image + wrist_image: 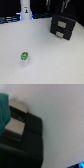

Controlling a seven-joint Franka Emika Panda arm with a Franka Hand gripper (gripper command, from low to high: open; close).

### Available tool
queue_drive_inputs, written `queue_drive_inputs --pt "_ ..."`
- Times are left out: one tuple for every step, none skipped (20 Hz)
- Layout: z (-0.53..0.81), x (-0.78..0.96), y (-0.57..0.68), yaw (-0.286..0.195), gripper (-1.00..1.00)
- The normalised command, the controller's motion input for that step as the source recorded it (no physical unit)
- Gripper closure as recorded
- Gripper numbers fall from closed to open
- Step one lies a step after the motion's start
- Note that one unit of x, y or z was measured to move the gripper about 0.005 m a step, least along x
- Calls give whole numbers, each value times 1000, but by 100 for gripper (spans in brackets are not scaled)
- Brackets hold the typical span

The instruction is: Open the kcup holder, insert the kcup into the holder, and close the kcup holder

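Note:
The kcup holder (63, 26) is a black box with two stacked drawer fronts and pale handles. It stands at the back on the exterior view's right, with both drawers pushed in. The kcup (24, 57), small and white with a green top, stands alone on the white table toward the front on the exterior view's left. My gripper (65, 6) is a dark blur above and behind the holder, far from the kcup. The wrist view shows the holder (27, 139) close up with a pale handle (16, 129). A teal part (4, 111) of the gripper shows at the edge. The jaws are partly visible.
A taller white bottle-like object (25, 10) stands at the back on the exterior view's left. Dark clutter lines the far edge of the white table (50, 60). A blue spot (75, 164) shows in a corner of the wrist view.

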Motion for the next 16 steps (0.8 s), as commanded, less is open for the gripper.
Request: queue_drive_inputs --pt "-88 -421 642 -171 -100" --pt "-102 -423 645 -169 -100" --pt "-128 -424 652 -168 -100" --pt "-149 -433 658 -166 -100" --pt "-163 -426 669 -165 -100" --pt "-178 -418 670 -164 -100" --pt "-190 -401 674 -163 -100" --pt "-208 -364 664 -161 -100" --pt "-261 -315 593 -157 -100" --pt "-304 -264 553 -155 -100" --pt "-330 -205 529 -158 -100" --pt "-357 -168 505 -157 -100" --pt "-383 -144 482 -155 -100" --pt "-380 -138 475 -156 -100" --pt "-407 -108 447 -151 -100" --pt "-421 -66 390 -134 -100"
